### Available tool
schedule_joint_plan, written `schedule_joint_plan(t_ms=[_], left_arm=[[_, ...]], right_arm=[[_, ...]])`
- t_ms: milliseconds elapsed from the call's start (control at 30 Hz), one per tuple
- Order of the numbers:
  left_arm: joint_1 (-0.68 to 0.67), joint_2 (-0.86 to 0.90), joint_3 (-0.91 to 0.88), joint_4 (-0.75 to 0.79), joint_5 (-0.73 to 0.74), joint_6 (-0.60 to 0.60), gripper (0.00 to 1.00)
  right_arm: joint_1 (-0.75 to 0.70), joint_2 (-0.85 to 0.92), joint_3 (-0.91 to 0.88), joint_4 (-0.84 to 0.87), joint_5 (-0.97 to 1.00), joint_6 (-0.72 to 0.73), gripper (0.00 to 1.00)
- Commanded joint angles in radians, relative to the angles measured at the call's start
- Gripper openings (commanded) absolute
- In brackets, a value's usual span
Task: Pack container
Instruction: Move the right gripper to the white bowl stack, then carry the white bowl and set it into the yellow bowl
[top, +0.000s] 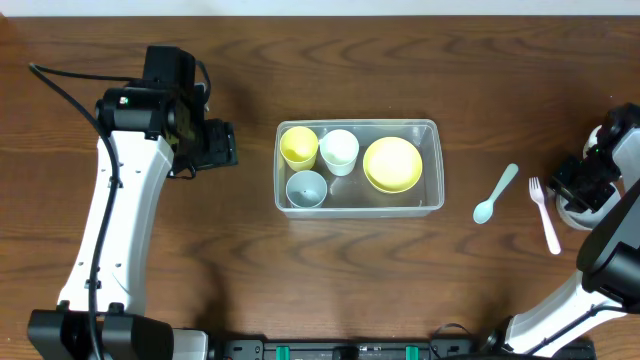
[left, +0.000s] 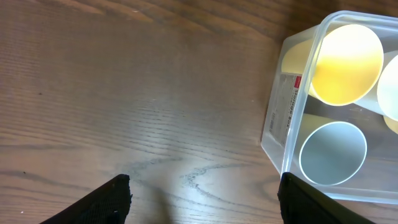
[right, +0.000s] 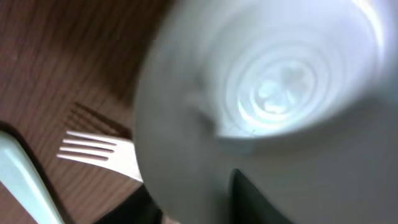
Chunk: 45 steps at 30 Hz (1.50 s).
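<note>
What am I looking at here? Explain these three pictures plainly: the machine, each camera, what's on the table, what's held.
Two robot arms work at a wooden table. The overhead view shows both. The other two pictures come from cameras on the wrists.

In the middle is a clear container holding a yellow cup, a white cup, a grey-blue cup and a yellow bowl. A spoon and a fork lie to its right.

The left gripper is open and empty beside the container. The right gripper is at a white bowl; its grip isn't clear.

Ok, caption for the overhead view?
Container holds three cups and a yellow bowl; spoon and fork wait outside.
</note>
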Motion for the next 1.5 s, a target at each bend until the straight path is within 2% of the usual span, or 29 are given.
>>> schedule_joint_plan(t_ms=[0,67,233,300,500,700,833,1000,1233,1467], left_arm=[[0.004,0.005,0.001,-0.006,0.003,-0.013,0.76],[0.004,0.005,0.001,-0.006,0.003,-0.013,0.76],[0.004,0.005,0.001,-0.006,0.003,-0.013,0.77],[0.004,0.005,0.001,-0.006,0.003,-0.013,0.76],[0.004,0.005,0.001,-0.006,0.003,-0.013,0.77],[0.004,0.005,0.001,-0.006,0.003,-0.013,0.76],[0.004,0.005,0.001,-0.006,0.003,-0.013,0.76],[0.004,0.005,0.001,-0.006,0.003,-0.013,0.77],[0.004,0.005,0.001,-0.006,0.003,-0.013,0.76],[0.004,0.005,0.001,-0.006,0.003,-0.013,0.76]], right_arm=[[-0.003,0.002,0.000,0.001,-0.007,0.003,0.27],[-0.003,0.002,0.000,0.001,-0.006,0.003,0.24],[-0.003,0.002,0.000,0.000,-0.006,0.003,0.07],[-0.003,0.002,0.002,-0.002,-0.006,0.003,0.04],[0.001,-0.058,0.028,-0.025,-0.037,0.003,0.01],[0.069,-0.266,0.097,-0.061,-0.093,-0.071,0.01],[0.194,-0.427,0.114,-0.047,-0.183,-0.182,0.02],[0.451,-0.534,0.114,-0.044,-0.189,-0.269,0.01],[0.794,-0.469,0.112,-0.021,-0.144,-0.302,0.01],[0.961,-0.317,0.112,0.019,-0.123,-0.356,0.01]])
